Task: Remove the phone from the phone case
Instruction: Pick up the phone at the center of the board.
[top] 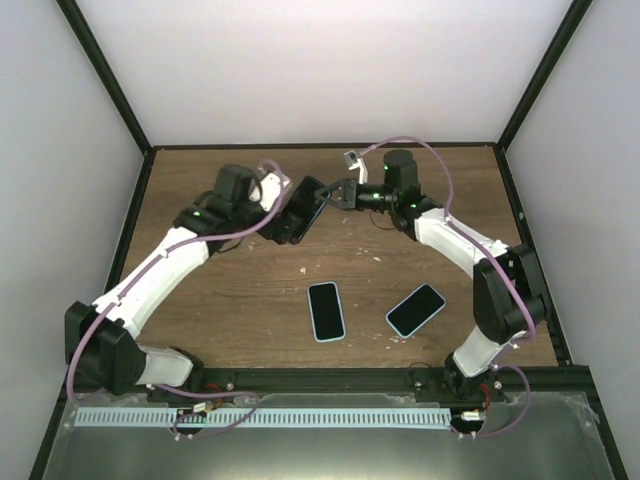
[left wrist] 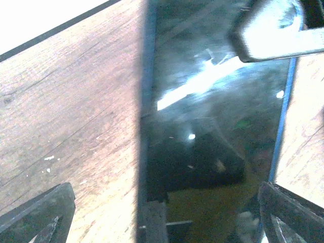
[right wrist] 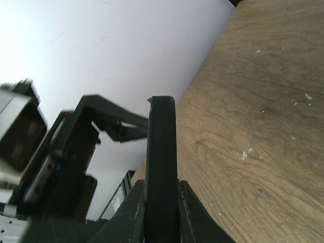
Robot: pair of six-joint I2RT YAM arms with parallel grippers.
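Item: cased phone (top: 305,210), held aloft over the rear of the tabletop (top: 230,300) between two tools.

We record the right tool (right wrist: 161,186) pinched tight on the phone's thin edge, which steadies it on end. The left tool (left wrist: 166,191) has its jaws standing apart and straddling the screen. One finger (left wrist: 38,215) is clear of the dark side and the other is close by the blue case rim (left wrist: 281,126), both backing away, we judge, after handing the phone to the right tool. The phone is not yet out. A second handset (top: 326,310) and a third handset (top: 415,309) lie flat nearer the bases.
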